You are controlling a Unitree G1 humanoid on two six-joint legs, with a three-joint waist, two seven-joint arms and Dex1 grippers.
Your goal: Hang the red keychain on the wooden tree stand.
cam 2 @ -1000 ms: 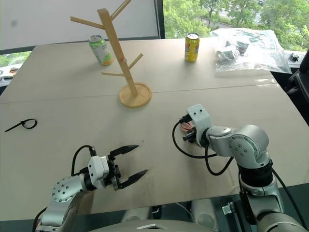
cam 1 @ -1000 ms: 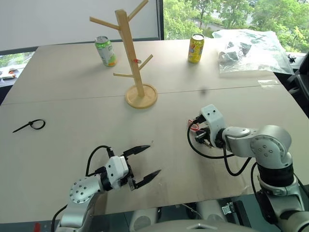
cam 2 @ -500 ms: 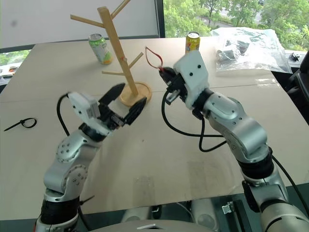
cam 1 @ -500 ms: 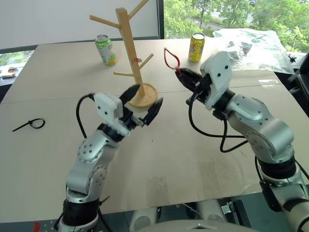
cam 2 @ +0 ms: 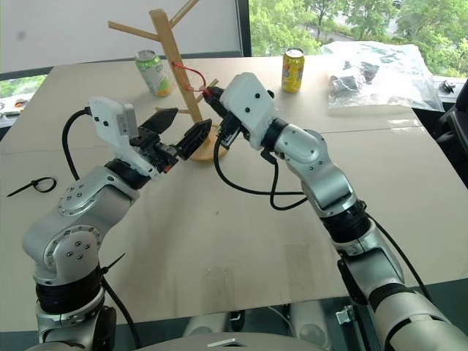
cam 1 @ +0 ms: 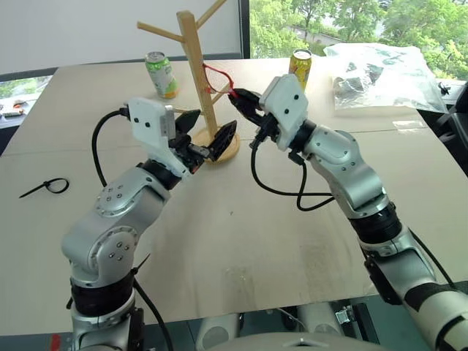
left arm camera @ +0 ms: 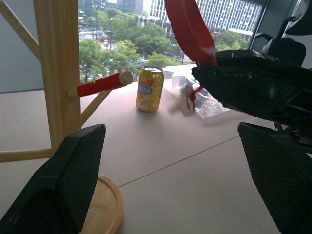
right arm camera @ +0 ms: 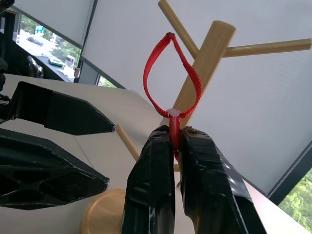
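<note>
My right gripper (cam 1: 239, 100) is shut on the red keychain (cam 1: 216, 77), pinching it at the base of its loop. In the right wrist view the fingers (right arm camera: 151, 180) clamp the strap, and the loop (right arm camera: 171, 73) stands up free in front of the pole (right arm camera: 204, 63). The wooden tree stand (cam 1: 196, 66) stands mid-table on its round base (cam 1: 227, 152), just left of that gripper. My left gripper (cam 1: 208, 130) is open and empty, raised in front of the base. Seen from the left wrist, the pole (left arm camera: 56, 73) and a red-wrapped peg (left arm camera: 100, 84) are close by.
Behind the stand there is a green can (cam 1: 159, 73), with a yellow can (cam 1: 297, 67) to its right. A clear plastic bag (cam 1: 376, 73) lies at the far right. A black zip-tie loop (cam 1: 47, 188) lies on the table at the left.
Both arms rose from the table. The right gripper lifted the keychain and carried it left to the stand's pole. The open left gripper rose and moved toward the stand's base.
</note>
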